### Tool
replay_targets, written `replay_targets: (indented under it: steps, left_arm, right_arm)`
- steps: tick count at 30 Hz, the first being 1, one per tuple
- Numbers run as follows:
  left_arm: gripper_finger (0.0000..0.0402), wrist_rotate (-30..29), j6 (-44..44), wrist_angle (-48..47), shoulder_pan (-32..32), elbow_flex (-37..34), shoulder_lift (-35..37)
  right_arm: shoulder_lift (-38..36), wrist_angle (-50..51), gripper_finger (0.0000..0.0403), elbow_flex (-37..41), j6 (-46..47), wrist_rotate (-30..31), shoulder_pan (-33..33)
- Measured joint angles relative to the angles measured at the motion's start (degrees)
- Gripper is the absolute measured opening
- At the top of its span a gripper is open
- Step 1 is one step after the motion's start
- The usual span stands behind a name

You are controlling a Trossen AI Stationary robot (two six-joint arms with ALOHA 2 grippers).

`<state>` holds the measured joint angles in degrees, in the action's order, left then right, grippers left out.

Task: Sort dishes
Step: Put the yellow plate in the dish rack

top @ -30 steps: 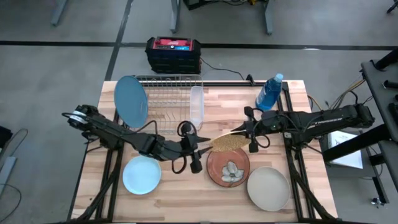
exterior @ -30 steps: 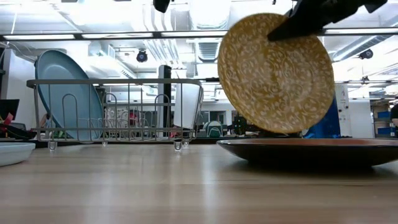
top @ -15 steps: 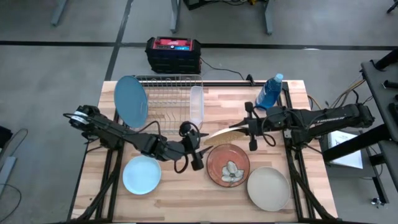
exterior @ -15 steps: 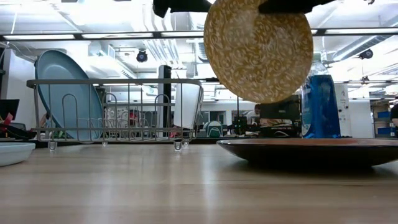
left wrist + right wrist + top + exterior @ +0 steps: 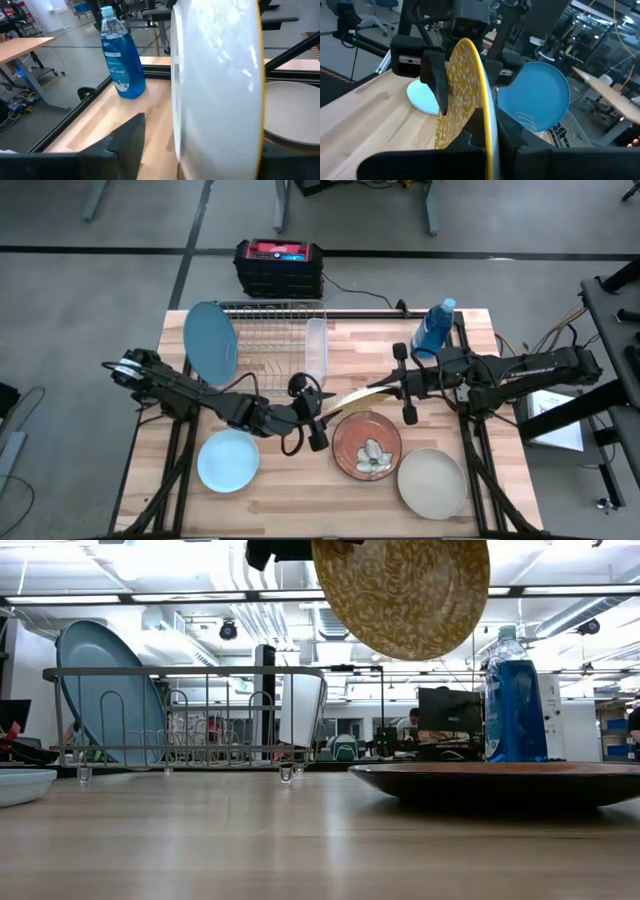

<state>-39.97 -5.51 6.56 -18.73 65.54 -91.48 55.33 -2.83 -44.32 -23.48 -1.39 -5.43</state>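
Note:
My right gripper (image 5: pixel 392 387) is shut on the gold speckled plate (image 5: pixel 400 595), which is lifted above the table and stands nearly on edge; in the high view it shows as a thin edge (image 5: pixel 360 394). My left gripper (image 5: pixel 325 412) is open, with its fingers (image 5: pixel 432 75) on either side of the plate's opposite rim (image 5: pixel 215 90). The large mid-blue plate (image 5: pixel 210 342) stands on edge in the dish rack (image 5: pixel 270 340). The small pale blue plate (image 5: pixel 228 461) and the beige-grey plate (image 5: pixel 432 483) lie flat near the table's near edge. My right gripper pinches the gold plate's rim (image 5: pixel 487 120) between its two fingers, one on each face, coming level from the table's right. The plate is clear of the table, nearly upright, and reaches from the fingers toward the left gripper.
A reddish-brown plate (image 5: pixel 367 447) with a pale flower painted on it lies below the lifted plate. A clear plastic cup (image 5: pixel 316 350) stands at the rack's right end. A blue bottle (image 5: pixel 433 330) stands at the back right. A black and red box (image 5: pixel 279 265) is behind the table.
My right gripper has risen and gone a little toward the far and left edges. It has turned the gold plate from slanting to nearly on edge. The plate's free rim now stands between the left gripper's open fingers.

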Motion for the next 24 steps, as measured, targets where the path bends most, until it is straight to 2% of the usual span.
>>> replay_targets:
  steps: [3, 6, 8, 10, 19, 24]
  left_arm:
    - [0.0153, 0.0, 0.0, 0.0, 0.0, 0.0, 0.0]
    - [0.0090, 0.2, 0.0, -0.1, -0.1, 0.0, 0.0]
    - [0.0042, -3.1, -1.2, -0.5, -0.1, 0.0, -0.1]
    - [0.0018, -4.4, -1.2, -1.2, 0.3, -0.1, -0.1]
    - [0.0016, -11.8, -2.7, -3.6, -0.9, -0.1, -0.1]
    - [0.0014, -12.7, -2.5, -3.4, -1.8, 0.0, 0.9]
  right_arm:
    - [0.3, -0.8, 0.0000, 0.0, -0.1, -0.4, 0.0]
    - [1.3, -1.1, 0.0000, 0.0, 0.3, 0.2, 0.1]
    - [2.4, -1.8, 0.0000, 0.0, 0.7, 3.0, 0.1]
    - [3.5, -2.2, 0.0002, -0.1, 0.5, 5.5, 0.2]
    - [7.0, -4.6, 0.0067, -0.1, 3.9, 9.9, 1.1]
    - [5.5, -3.4, 0.0113, -0.1, 5.4, 11.8, 1.6]
